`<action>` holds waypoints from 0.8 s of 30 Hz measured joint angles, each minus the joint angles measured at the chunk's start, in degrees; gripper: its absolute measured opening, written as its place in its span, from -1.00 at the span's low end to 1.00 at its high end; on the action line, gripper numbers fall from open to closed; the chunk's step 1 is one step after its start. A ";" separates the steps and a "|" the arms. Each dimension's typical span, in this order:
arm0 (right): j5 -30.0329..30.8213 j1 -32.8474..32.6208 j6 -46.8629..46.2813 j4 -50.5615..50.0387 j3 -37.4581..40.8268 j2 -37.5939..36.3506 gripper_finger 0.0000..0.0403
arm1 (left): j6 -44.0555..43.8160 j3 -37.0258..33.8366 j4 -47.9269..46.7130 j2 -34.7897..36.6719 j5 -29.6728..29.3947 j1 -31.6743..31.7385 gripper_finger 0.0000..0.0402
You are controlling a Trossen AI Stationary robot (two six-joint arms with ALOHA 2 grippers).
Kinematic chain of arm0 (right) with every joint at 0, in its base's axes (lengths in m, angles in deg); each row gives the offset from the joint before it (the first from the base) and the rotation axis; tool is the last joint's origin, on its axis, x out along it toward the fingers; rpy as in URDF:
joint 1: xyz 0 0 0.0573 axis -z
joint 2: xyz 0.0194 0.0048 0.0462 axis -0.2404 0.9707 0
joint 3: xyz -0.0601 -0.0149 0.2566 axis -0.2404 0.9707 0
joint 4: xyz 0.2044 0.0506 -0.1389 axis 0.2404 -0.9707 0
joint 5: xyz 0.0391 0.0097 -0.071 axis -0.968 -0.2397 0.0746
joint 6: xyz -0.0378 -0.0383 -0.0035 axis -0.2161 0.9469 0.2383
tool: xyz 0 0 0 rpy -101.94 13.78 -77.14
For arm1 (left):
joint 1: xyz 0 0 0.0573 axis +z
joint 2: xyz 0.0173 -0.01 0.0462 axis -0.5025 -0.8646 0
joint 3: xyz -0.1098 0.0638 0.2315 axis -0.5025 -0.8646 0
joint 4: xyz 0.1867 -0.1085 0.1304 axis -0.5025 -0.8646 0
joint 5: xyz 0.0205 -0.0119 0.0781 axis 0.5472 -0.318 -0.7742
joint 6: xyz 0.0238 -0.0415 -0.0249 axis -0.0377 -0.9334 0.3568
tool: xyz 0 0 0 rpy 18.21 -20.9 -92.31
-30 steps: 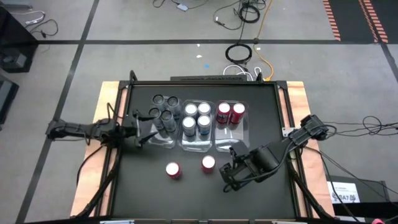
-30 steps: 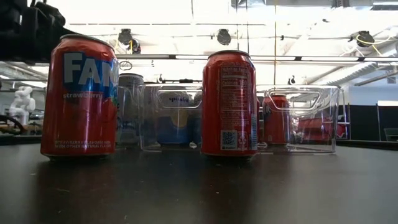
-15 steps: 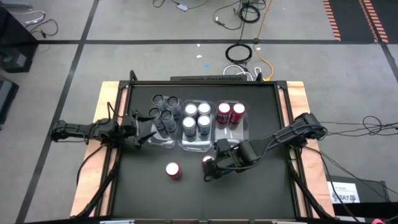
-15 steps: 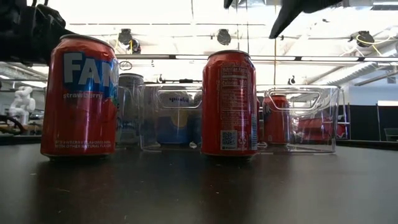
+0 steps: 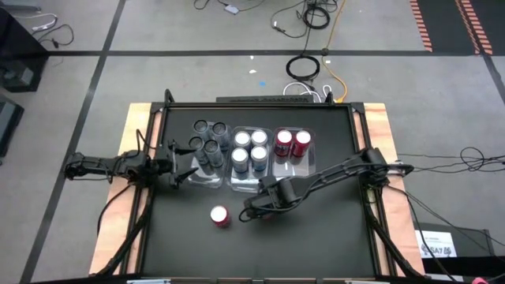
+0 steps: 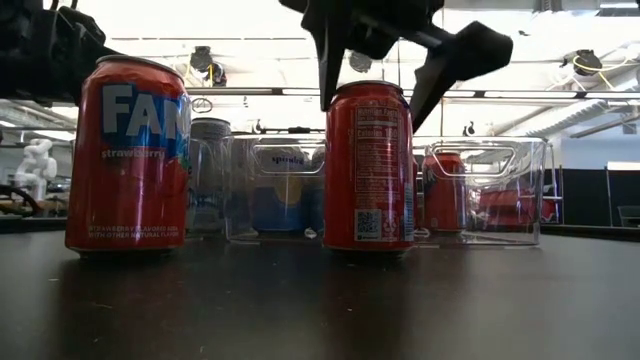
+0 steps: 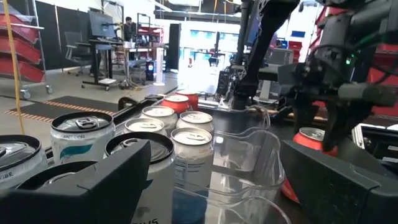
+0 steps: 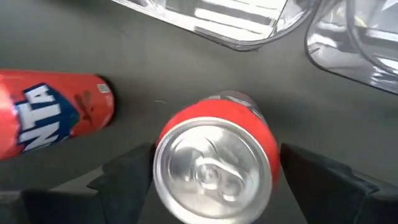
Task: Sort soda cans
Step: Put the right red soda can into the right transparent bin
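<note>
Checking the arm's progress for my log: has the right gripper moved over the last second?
Yes. In the high view the right gripper has swung left across the table, away from its right edge, and now sits open over the red can in front of the clear bins.

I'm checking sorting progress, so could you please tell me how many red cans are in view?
4: two in the right-hand bin, one loose on the table, one under the right claw. None appear hidden.

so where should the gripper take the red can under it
Across the upper side wall of the red can, from straight above. It stands upright apart from the other can, and the open right gripper already has a finger on each side, so lowering and closing should do.
</note>
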 joint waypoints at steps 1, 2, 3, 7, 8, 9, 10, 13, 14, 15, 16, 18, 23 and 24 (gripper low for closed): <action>0.01 0.17 -0.17 0.09 -0.03 0.49 0.67 | 0.00 0.00 0.00 0.00 0.01 0.00 0.82; -0.06 0.29 -0.30 0.22 -0.07 0.99 0.67 | 0.01 0.00 -0.02 0.00 0.01 0.00 0.82; -0.14 0.44 -0.32 0.35 -0.07 1.36 0.67 | 0.01 0.00 -0.02 -0.01 0.03 0.00 0.82; -1.71 1.15 0.11 0.36 -0.23 2.70 0.67 | 0.00 0.02 -0.02 0.00 0.03 0.00 0.82; -1.70 1.28 0.12 0.18 -0.29 2.85 0.66 | 0.00 0.02 -0.04 0.00 0.03 0.00 0.82; -2.06 1.41 0.20 -0.01 -0.29 2.95 0.64 | 0.00 0.02 -0.04 -0.02 0.03 0.00 0.82; -2.84 1.71 0.48 -0.10 -0.34 3.39 0.62 | -0.01 0.02 -0.04 0.00 0.03 0.00 0.82; -5.40 2.32 1.79 -0.43 -0.35 3.59 0.52 | -0.02 0.02 0.01 0.00 0.03 0.00 0.82; -5.97 2.54 2.00 -0.47 -0.35 3.61 0.49 | 0.00 0.02 -0.02 -0.02 0.03 0.00 0.82; -6.57 2.66 2.10 -0.49 -0.33 3.63 0.46 | -0.02 0.02 -0.02 -0.02 0.03 0.00 0.82; -7.02 2.91 2.24 -0.51 -0.33 3.55 0.44 | -0.02 0.02 -0.02 -0.02 0.04 0.00 0.82; -7.39 2.96 2.35 -0.56 -0.29 3.37 0.43 | -0.02 0.02 -0.03 -0.02 0.03 0.00 0.82; -7.35 2.88 2.41 -0.62 -0.22 3.39 0.43 | -0.02 0.02 -0.02 -0.02 0.05 0.00 0.82; -7.29 2.77 2.56 -0.59 -0.17 3.25 0.43 | -0.02 0.02 -0.02 -0.02 0.05 0.00 0.82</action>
